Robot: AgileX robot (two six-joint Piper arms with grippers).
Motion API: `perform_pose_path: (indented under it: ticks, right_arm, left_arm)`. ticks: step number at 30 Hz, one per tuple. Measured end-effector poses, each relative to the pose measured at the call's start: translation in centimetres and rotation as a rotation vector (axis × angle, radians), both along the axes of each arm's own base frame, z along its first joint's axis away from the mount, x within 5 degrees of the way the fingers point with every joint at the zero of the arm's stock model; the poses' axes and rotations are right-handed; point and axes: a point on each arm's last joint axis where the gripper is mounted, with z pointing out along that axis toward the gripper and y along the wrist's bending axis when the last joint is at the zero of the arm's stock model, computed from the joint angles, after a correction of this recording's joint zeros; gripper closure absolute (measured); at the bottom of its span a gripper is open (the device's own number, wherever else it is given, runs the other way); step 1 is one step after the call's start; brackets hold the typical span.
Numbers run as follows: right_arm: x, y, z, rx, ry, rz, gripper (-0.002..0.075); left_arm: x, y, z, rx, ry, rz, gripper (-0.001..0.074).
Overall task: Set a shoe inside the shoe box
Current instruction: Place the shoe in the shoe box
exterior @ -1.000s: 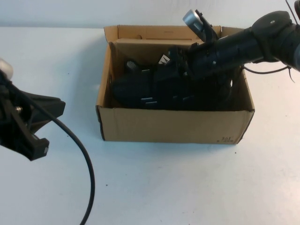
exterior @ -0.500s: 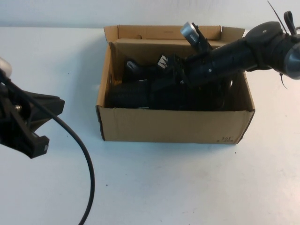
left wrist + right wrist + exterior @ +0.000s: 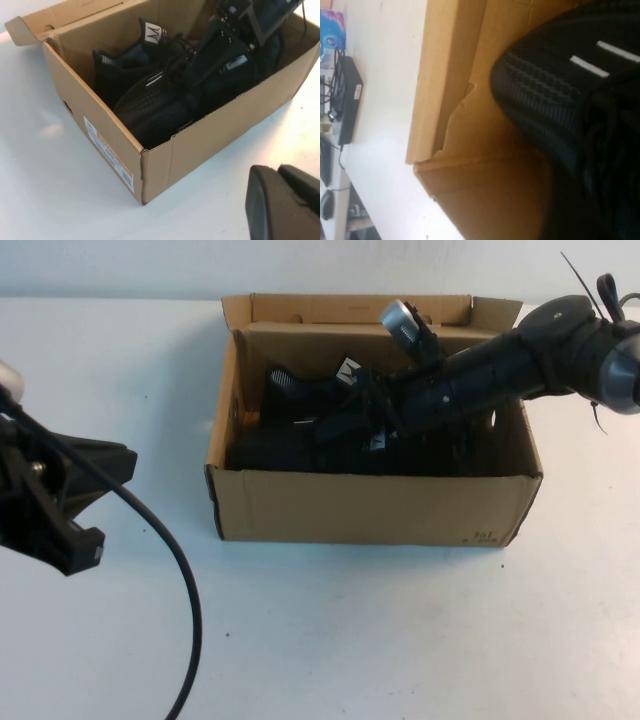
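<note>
The brown cardboard shoe box [image 3: 370,508] stands open in the middle of the table. Two black mesh sneakers lie inside it. One shoe [image 3: 285,448] lies along the front wall, with its toe [image 3: 150,107] and white dashes showing. The other shoe [image 3: 120,62] sits behind it, white tongue label up. My right gripper [image 3: 365,425] reaches down into the box from the right and sits on the front shoe's middle [image 3: 215,65]. My left gripper [image 3: 120,465] hangs shut and empty over the table left of the box, its fingers [image 3: 265,200] pressed together.
My left arm's black cable [image 3: 180,580] loops over the near table. The box's long flap stands up at the back. A printed label [image 3: 107,160] is on one end wall. Beyond the box lies a black device with cables [image 3: 347,95].
The right arm has gone lower and further left into the box. The front shoe has sunk deeper into the box. The left arm has not moved.
</note>
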Motion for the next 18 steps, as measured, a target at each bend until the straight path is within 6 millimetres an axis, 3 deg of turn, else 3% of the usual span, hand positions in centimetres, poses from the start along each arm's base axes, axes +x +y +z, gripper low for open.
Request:
perform_pose_path:
  ticks: [3,5,12,18]
  right_arm:
    - [-0.2,-0.2,0.7,-0.033,-0.048,0.007,0.0368]
    - [-0.3,-0.5,1.5,-0.073,-0.093,0.009,0.0342]
    - [-1.0,-1.6,3.8,-0.189,-0.187,0.001,0.0321]
    - [-1.4,-1.5,4.3,-0.166,-0.164,0.006,0.0321]
  left_arm:
    - [0.0,0.0,0.0,0.0,0.0,0.0,0.0736]
    - [0.0,0.0,0.0,-0.002,0.0,0.0,0.0736]
    - [0.0,0.0,0.0,-0.002,0.0,0.0,0.0736]
    - [0.0,0.0,0.0,-0.002,0.0,0.0,0.0736]
